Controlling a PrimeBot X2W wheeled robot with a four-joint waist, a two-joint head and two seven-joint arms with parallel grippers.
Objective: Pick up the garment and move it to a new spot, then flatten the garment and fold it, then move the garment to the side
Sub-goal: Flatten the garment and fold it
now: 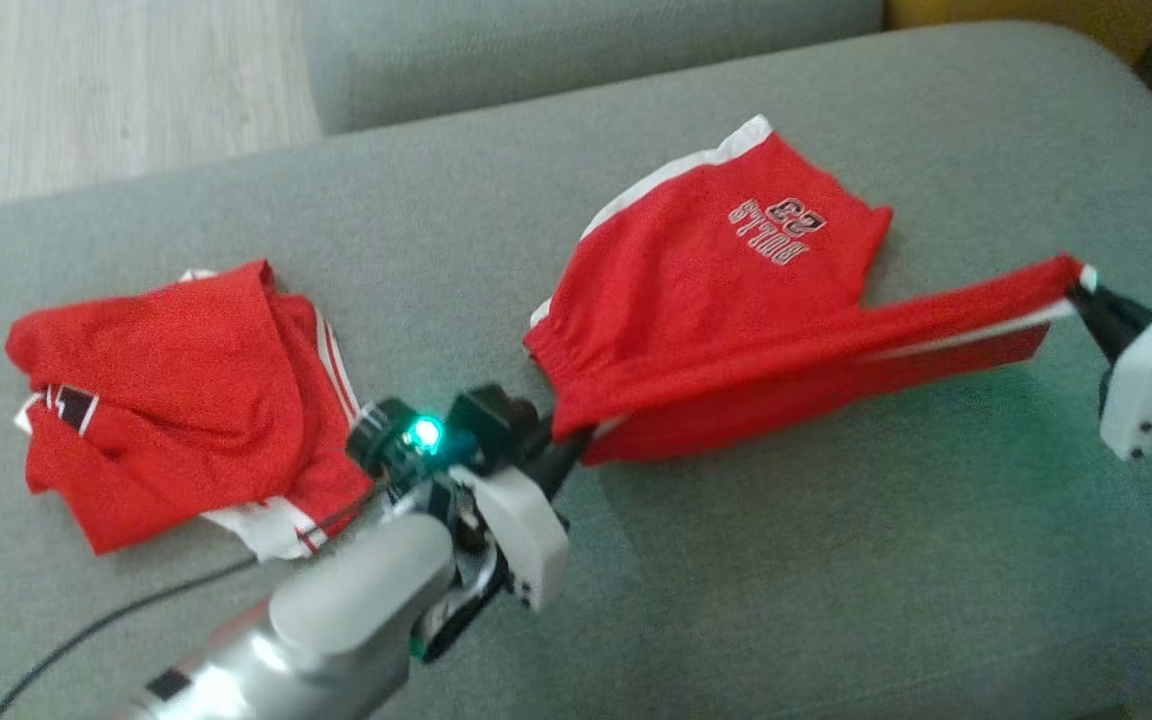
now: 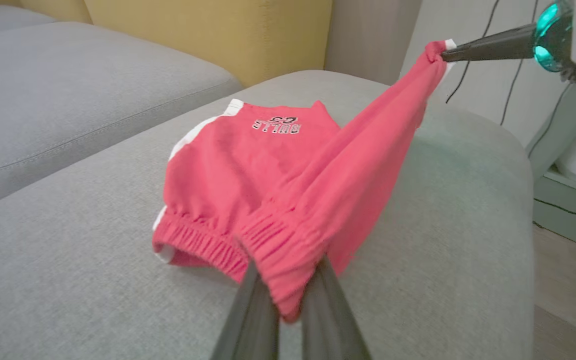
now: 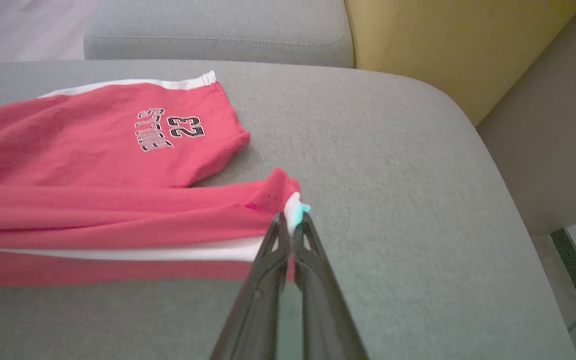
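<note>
The garment (image 1: 726,300) is a pair of red shorts with white side stripes and a "BULLS 23" print, lying on the grey cushion (image 1: 816,560). Its near edge is lifted and stretched taut between both grippers. My left gripper (image 1: 568,448) is shut on the elastic waistband (image 2: 278,250) at the left end. My right gripper (image 1: 1078,290) is shut on the white-edged hem corner (image 3: 290,202) at the right end. The far leg with the print (image 3: 170,130) rests flat on the cushion.
A second red garment (image 1: 176,400) lies crumpled on the cushion at the left, close to my left arm. A dark cable (image 1: 106,625) runs across the lower left. More grey cushions (image 1: 576,50) and a yellow backrest (image 3: 443,45) stand behind. The cushion's edge drops off at the right.
</note>
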